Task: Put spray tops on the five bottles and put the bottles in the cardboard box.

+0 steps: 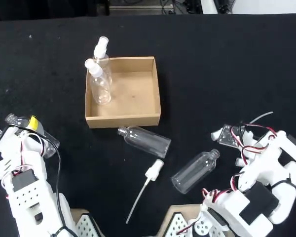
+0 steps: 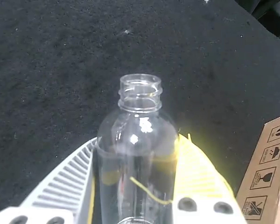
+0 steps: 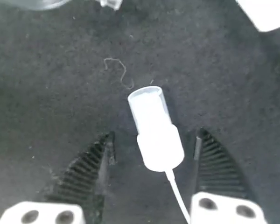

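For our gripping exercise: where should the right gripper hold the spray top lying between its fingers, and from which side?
Probably the wide collar of the spray top, from above, across its width: it lies flat, and the thin tube would bend.

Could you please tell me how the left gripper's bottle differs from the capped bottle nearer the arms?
The capped bottle wears a spray top; the held bottle has an open neck. The held bottle sits in the left gripper outside the box; the capped bottle is inside it. Both are clear.
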Robot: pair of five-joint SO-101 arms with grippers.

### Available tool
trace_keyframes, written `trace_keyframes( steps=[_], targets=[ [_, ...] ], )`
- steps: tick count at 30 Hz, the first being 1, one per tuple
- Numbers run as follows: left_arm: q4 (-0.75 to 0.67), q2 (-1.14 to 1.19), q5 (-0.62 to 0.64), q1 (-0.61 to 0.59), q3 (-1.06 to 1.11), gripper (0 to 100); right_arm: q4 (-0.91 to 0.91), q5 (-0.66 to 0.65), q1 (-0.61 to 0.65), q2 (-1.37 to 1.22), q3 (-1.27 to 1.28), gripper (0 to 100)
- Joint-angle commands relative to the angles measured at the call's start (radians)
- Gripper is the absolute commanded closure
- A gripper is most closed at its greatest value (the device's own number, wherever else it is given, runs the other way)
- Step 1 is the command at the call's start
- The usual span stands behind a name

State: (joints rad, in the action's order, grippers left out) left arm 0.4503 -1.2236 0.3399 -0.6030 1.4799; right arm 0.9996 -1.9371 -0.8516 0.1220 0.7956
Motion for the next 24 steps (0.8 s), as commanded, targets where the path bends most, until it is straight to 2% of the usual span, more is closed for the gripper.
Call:
trace_keyframes(
  steps=[1, 5, 8, 11, 16, 18, 20, 24],
  targets=[
    [-0.025, -0.023, -0.002, -0.012, -0.024, 97, -0.014, -0.005, -0.014, 0.004, -0.013, 81.9],
    [-0.025, -0.023, -0.002, -0.012, -0.024, 97, -0.012, 0.029, -0.012, 0.007, -0.018, 94.9],
    [-0.025, -0.023, -0.002, -0.012, -0.024, 97, -0.008, 0.181, -0.011, 0.015, -0.041, 96.2],
    [-0.025, -0.023, -0.002, -0.012, -0.024, 97, -0.008, 0.430, -0.003, 0.022, -0.090, 94.7],
    [-0.025, -0.023, -0.002, -0.013, -0.022, 97, -0.014, 0.996, -0.041, 0.004, -0.134, 94.5],
    [-0.025, -0.023, -0.002, -0.013, -0.022, 97, -0.012, 1.142, -0.061, -0.021, -0.134, 94.4],
    [-0.025, -0.023, -0.002, -0.013, -0.022, 97, -0.014, 1.152, -0.061, -0.056, -0.134, 91.7],
    [-0.025, -0.023, -0.002, -0.013, -0.022, 97, -0.011, 1.128, -0.049, -0.122, -0.163, 79.4]
  ],
)
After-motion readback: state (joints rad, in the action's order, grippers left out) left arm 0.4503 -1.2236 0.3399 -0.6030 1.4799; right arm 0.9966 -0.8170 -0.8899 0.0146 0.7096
